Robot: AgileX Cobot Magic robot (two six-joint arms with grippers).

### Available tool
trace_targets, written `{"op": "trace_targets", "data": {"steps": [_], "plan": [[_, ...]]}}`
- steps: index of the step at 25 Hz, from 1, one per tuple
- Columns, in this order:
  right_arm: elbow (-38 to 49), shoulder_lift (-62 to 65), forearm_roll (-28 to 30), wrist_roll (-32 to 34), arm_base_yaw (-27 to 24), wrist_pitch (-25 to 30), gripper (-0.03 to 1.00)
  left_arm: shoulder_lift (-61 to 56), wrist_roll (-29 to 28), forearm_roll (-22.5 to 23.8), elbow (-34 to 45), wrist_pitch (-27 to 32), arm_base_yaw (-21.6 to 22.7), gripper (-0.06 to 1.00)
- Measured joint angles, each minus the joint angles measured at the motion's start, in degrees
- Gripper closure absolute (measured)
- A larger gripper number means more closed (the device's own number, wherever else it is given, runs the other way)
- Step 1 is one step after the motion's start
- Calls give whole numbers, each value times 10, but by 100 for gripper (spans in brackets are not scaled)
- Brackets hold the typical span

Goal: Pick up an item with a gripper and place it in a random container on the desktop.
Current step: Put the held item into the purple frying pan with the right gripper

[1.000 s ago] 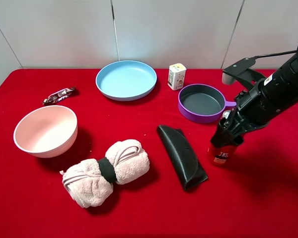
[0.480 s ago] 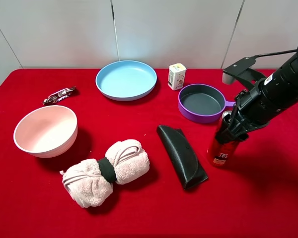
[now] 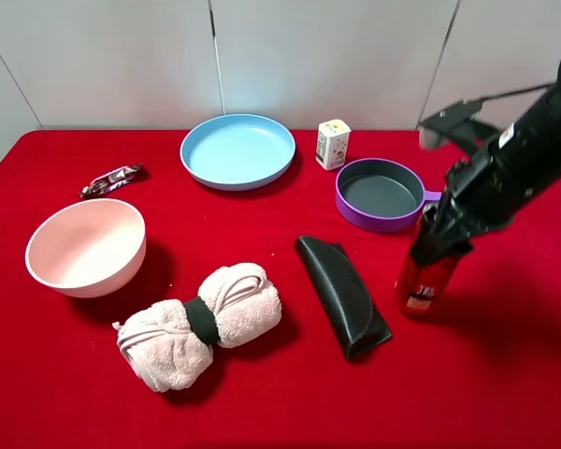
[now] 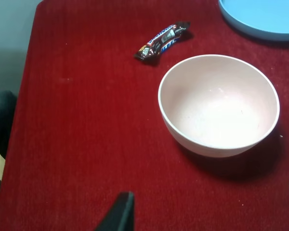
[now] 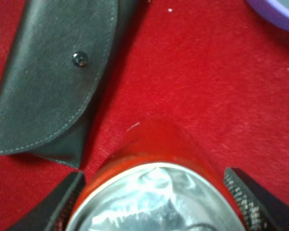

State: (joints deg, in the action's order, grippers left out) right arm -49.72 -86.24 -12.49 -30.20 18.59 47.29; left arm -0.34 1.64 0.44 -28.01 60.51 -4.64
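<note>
The red can (image 3: 421,283) stands on the red desktop (image 3: 262,393), right of centre and just in front of the purple pan (image 3: 381,194). My right gripper (image 3: 438,241) is shut on the can's upper part. In the right wrist view the can's silver top (image 5: 154,197) fills the space between the two fingertips (image 5: 62,202), and the pan's rim (image 5: 279,14) shows at a corner. Whether the can's base touches the cloth I cannot tell. Of my left gripper only one black fingertip (image 4: 121,214) shows, above bare cloth near the pink bowl (image 4: 219,103).
A black case (image 3: 341,295) lies just left of the can. A blue plate (image 3: 237,151) and a small carton (image 3: 333,143) stand at the back. The pink bowl (image 3: 86,246), a rolled towel (image 3: 201,323) and a candy bar (image 3: 112,180) are on the left.
My right arm has shifted slightly up and to the right with the can in its grip. The can now leans a little differently. Nothing else has moved.
</note>
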Motion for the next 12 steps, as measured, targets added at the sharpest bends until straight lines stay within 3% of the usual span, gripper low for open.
{"op": "trace_targets", "data": {"steps": [12], "plan": [[-159, 0, 37, 32, 0, 106, 53, 0, 0, 0, 0, 0, 0, -5]]}}
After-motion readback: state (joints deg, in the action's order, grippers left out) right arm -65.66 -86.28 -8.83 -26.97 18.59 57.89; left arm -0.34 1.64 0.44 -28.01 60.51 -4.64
